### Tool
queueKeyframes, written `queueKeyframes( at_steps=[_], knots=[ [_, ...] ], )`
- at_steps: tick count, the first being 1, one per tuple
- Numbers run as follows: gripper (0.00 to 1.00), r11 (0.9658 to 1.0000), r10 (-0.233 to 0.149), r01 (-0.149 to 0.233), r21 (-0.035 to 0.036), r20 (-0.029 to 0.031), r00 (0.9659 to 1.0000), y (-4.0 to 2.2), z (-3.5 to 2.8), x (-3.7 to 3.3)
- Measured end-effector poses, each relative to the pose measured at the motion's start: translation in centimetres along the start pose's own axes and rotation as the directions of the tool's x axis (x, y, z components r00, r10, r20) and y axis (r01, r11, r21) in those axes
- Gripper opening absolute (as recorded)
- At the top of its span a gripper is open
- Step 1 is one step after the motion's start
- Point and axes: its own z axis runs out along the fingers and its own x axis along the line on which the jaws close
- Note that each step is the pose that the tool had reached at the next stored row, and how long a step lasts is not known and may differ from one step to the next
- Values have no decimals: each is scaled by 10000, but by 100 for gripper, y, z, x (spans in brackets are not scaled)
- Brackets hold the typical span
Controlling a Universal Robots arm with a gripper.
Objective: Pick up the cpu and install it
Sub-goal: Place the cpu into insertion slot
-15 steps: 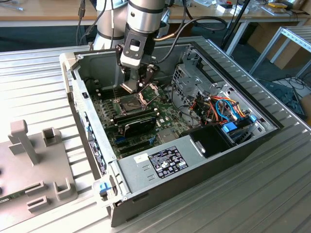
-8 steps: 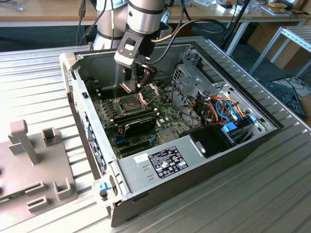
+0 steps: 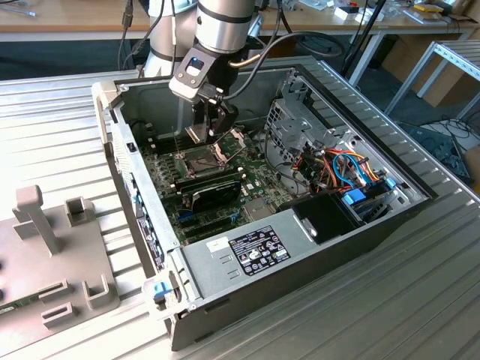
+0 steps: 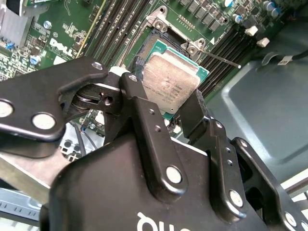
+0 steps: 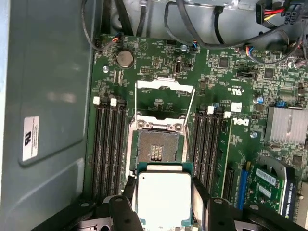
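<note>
- While the arm (image 3: 221, 22) reaches down from twelve o'clock in the exterior view, its jaws hang inside an open computer case (image 3: 360, 217) that lies on a slatted metal counter (image 3: 420, 300).
- Between the jaws sits the cpu (image 3: 197, 133), tilted, just above the open socket (image 3: 196, 159) of the motherboard (image 3: 259, 180).
- A black expansion card (image 3: 214, 196) lies at six o'clock from the socket, with the power supply (image 3: 251, 251) further along the same line.
- A drive cage with coloured wiring (image 3: 345, 169) is at three o'clock from the socket.
- A grey fixture (image 3: 52, 255) rests on the counter at eight o'clock from the case.
- Seen in the second wrist view, the jaws are pinching the cpu (image 4: 171, 86) by two opposite edges.
- Its dull silver top faces the camera, and its green rim shows at one corner.
- It hangs tilted over the socket (image 4: 151, 45); contact cannot be judged.
- Memory slots (image 4: 115, 29) run beside the socket.
- Shown in the first wrist view, the cpu (image 5: 163, 195) is gripped at the edge of the bare socket (image 5: 156, 147).
- The hinged metal frame (image 5: 163, 94) is swung open beyond the socket.
- Memory slots (image 5: 107, 139) flank the socket on both sides.
- A coin cell (image 5: 125, 58) and a finned heat sink (image 5: 286, 125) sit elsewhere on the board.
</note>
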Motion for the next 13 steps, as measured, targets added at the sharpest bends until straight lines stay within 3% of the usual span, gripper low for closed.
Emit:
queueKeyframes(
  at_steps=[13],
  knots=[
    [55,10000,15,-15,-5,-5,10000,0,12,0]
  ],
)
